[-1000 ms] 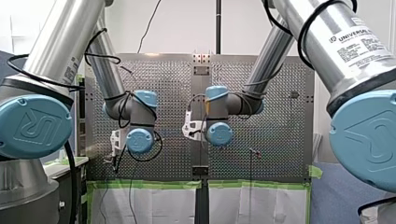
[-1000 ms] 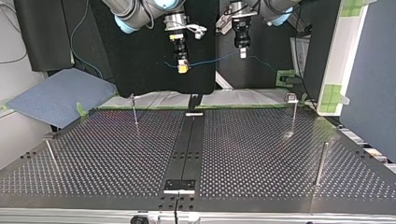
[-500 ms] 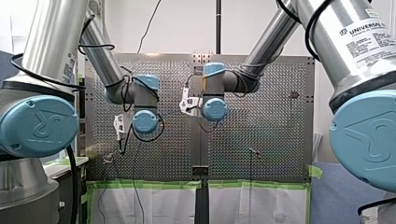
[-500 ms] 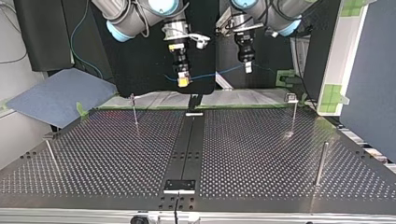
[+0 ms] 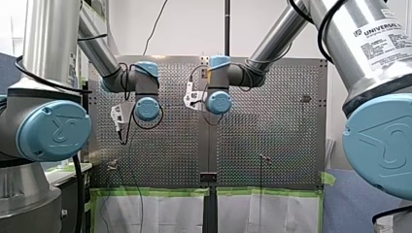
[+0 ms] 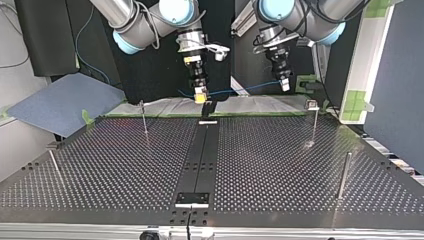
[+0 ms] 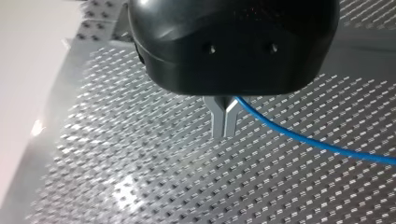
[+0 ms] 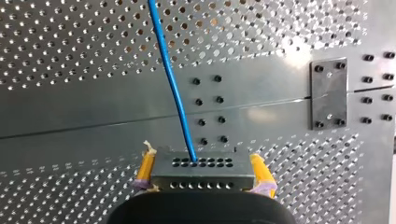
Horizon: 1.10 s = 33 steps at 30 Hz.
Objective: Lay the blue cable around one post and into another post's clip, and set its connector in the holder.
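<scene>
Between the yellow pads [image 8: 146,169] of my right gripper [image 8: 201,175]: one grey connector [image 8: 201,167], clamped. The blue cable [image 8: 173,84] leaves it toward the top of the right wrist view, in front of the perforated board [image 8: 56,42]. Between the metal fingers [image 7: 217,119] of my left gripper [image 7: 225,122]: the same cable, pinched tight, trailing off to one side.

In the left wrist view the blue cable [image 7: 299,137] ran off the picture's edge, and its other part was hidden behind my left gripper [image 7: 225,134]. My right gripper [image 8: 204,175] covered the lower part of the connector [image 8: 201,168]. In the top view the clip [image 6: 312,104] was too small to read.
</scene>
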Each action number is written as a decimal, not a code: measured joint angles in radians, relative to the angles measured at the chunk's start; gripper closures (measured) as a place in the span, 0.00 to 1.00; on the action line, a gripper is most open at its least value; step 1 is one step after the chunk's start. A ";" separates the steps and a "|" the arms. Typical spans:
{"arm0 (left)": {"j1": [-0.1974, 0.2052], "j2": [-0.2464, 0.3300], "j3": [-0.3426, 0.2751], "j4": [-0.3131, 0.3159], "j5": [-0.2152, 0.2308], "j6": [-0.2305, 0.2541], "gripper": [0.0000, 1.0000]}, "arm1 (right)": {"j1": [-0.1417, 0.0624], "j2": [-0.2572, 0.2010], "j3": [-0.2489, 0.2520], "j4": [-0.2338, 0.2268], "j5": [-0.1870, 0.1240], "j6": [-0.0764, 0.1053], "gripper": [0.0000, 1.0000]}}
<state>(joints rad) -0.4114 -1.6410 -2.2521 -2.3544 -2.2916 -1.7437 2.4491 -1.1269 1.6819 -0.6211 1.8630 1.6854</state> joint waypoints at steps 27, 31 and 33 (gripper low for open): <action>0.079 0.236 0.157 -0.220 -0.038 -0.033 1.00 | 0.010 0.002 -0.233 0.172 -0.123 -0.043 1.00; 0.090 0.275 0.169 -0.231 -0.034 -0.035 1.00 | 0.012 0.002 -0.265 0.194 -0.134 -0.045 1.00; 0.096 0.289 0.178 -0.233 -0.028 -0.035 1.00 | 0.013 0.002 -0.279 0.202 -0.137 -0.046 1.00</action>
<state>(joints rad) -0.3156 -1.3525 -2.0741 -2.5876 -2.3197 -1.7786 2.4624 -1.1254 1.4028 -0.4193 1.7260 1.6391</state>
